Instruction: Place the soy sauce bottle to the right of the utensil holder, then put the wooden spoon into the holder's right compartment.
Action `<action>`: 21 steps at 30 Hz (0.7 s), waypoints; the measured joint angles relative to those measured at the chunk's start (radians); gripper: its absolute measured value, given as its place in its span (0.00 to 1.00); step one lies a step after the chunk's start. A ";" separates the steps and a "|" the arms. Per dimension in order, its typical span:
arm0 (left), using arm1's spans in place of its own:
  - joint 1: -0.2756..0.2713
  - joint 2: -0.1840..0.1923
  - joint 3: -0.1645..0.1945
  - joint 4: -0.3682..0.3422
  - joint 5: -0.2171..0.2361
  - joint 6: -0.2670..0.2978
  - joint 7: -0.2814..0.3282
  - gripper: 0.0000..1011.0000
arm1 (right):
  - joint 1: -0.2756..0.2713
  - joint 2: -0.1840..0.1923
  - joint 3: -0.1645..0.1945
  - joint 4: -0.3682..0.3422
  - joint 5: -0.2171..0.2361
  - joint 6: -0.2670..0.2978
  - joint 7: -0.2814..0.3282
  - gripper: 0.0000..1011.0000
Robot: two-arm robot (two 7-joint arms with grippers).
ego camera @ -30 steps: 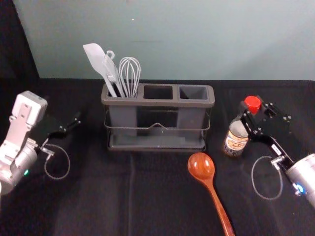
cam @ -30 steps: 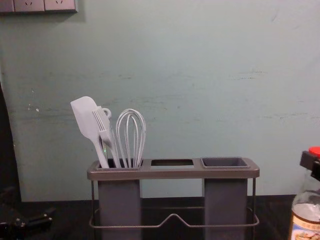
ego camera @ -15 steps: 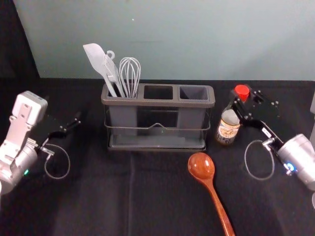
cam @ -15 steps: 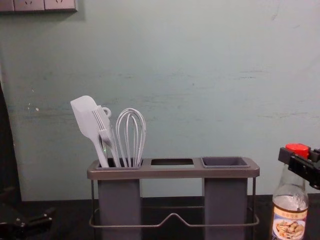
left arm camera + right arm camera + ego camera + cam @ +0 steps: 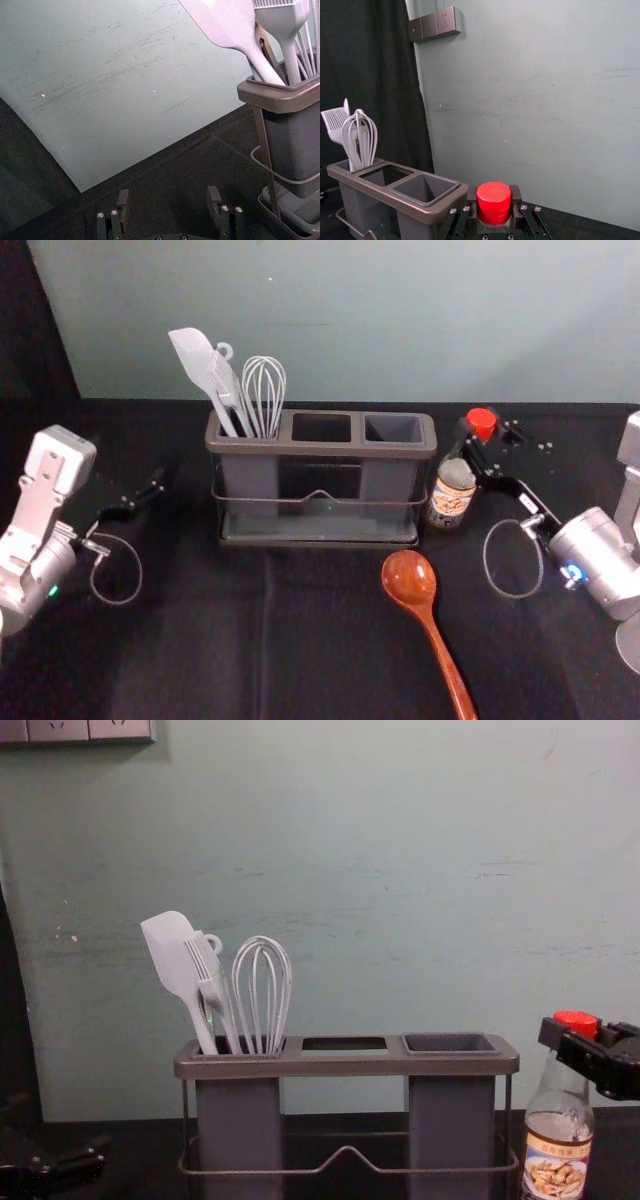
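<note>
My right gripper (image 5: 484,448) is shut on the neck of the soy sauce bottle (image 5: 451,495), upright just right of the utensil holder (image 5: 320,448). In the right wrist view the red cap (image 5: 494,202) sits between the fingertips of my right gripper (image 5: 494,204). The chest view has the bottle (image 5: 557,1152) close beside the holder's right end. The wooden spoon (image 5: 409,579) lies in front of the holder, bowl toward it. The holder's right compartment (image 5: 393,429) has nothing in it. My left gripper (image 5: 140,496) is parked at the left; its own view shows the left gripper (image 5: 168,202) open.
A white spatula (image 5: 196,358), a brush and a whisk (image 5: 264,390) stand in the holder's left compartment. Behind the dark cloth-covered table (image 5: 200,640) rises a pale wall. A dark curtain (image 5: 365,65) hangs at the left.
My right gripper has carried the bottle leftward and slightly back, closer to the holder's right end. The left arm, the holder and the spoon stay where they were.
</note>
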 joint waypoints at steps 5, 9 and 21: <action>0.000 0.000 0.000 0.000 0.000 0.000 0.000 0.99 | 0.001 -0.003 -0.006 0.007 -0.005 -0.005 -0.003 0.38; 0.000 0.000 0.000 0.000 0.000 0.000 0.000 0.99 | 0.001 -0.005 -0.009 0.012 -0.013 -0.010 -0.010 0.38; 0.000 0.000 0.000 0.000 0.000 0.000 0.000 0.99 | -0.039 -0.016 0.020 -0.031 -0.021 -0.045 -0.048 0.73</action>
